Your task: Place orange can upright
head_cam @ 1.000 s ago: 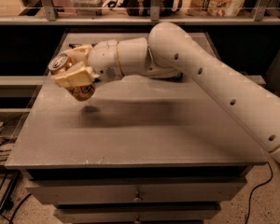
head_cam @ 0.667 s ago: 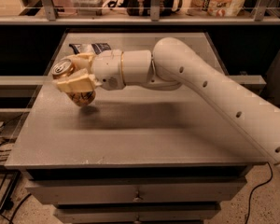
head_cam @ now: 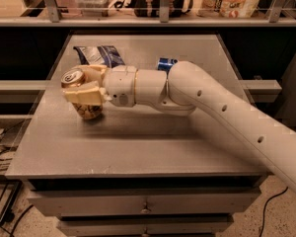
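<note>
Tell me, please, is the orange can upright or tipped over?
Nearly upright: the orange can shows its silver top uppermost, clasped by the gripper over the table.

Claw (head_cam: 83,91) holding orange can (head_cam: 73,77) left, bag (head_cam: 99,55) and blue can (head_cam: 165,63) behind, front tabletop (head_cam: 138,144) free

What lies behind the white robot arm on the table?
A blue metal can, mostly covered by the white robot arm, and a flat blue-and-white packet. The tool, in front of the packet, grips the golden-orange drink can.

We hold the orange can (head_cam: 89,111) at left of frame.
Our gripper (head_cam: 78,84) clasps it over the table (head_cam: 138,147), silver end uppermost.
</note>
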Robot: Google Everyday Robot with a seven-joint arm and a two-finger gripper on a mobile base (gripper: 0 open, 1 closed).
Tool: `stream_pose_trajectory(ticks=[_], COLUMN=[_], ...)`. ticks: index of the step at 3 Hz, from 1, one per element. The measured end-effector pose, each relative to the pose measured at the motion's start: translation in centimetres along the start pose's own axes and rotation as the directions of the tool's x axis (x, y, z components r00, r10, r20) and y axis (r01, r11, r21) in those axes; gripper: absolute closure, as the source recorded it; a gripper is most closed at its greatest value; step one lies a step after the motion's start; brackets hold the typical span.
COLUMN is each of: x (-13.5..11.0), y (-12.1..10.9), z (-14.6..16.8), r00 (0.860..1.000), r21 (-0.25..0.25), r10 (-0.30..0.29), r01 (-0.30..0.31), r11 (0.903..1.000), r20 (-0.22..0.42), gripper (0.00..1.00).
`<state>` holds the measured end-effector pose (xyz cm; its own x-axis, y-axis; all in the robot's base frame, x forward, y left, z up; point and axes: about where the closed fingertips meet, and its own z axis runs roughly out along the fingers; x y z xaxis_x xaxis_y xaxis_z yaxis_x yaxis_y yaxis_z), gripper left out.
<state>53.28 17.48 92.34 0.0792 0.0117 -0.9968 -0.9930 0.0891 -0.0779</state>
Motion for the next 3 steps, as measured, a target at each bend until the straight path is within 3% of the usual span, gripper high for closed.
stream_pose_trajectory(ticks=[2,3], x=[0.8,1.4], y=[0.2,0.7], z=[-1.1,-2.5], r00=[0.999,0.997], r21=[0.052,0.101], r10=[0.041,0.078], r01=[-0.042,-0.08], r11=[0.9978,0.9917], r20=[0.025,0.027], gripper=[0.12,0.0])
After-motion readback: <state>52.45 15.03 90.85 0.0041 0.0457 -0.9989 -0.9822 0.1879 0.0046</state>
